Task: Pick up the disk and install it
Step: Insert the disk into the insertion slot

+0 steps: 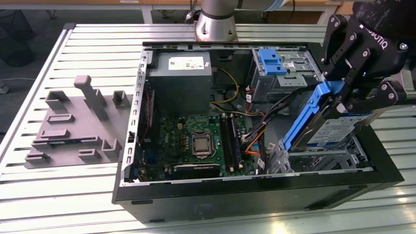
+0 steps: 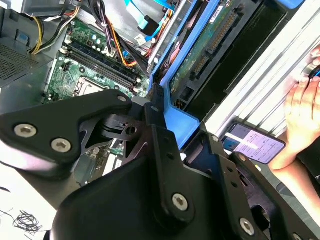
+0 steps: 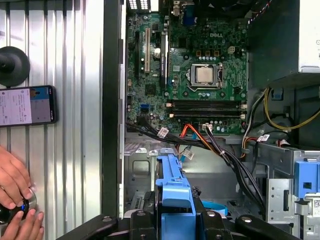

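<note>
The disk (image 1: 332,130), a silver drive with a white-and-blue label and blue side rails, hangs steeply tilted over the metal drive cage (image 1: 322,158) at the front corner of the open computer case, on the exterior view's right. My black gripper (image 1: 356,97) is shut on its upper end, fingers clamped across the blue rail. In the second wrist view the disk (image 2: 207,42) shows its green circuit board and connector, with the gripper (image 2: 170,127) pinching the blue rail. In the first wrist view the disk (image 3: 172,192) is edge-on above the cage, held by the gripper (image 3: 172,222).
The case (image 1: 260,187) holds a motherboard (image 1: 195,141), a grey power supply (image 1: 180,80), loose cables (image 1: 254,134) and a blue latch lying flat on the metal drive bay. A grey fixture plate (image 1: 75,124) lies on the exterior view's left. Beside the case are a phone (image 3: 25,106) and a person's hand (image 3: 15,180).
</note>
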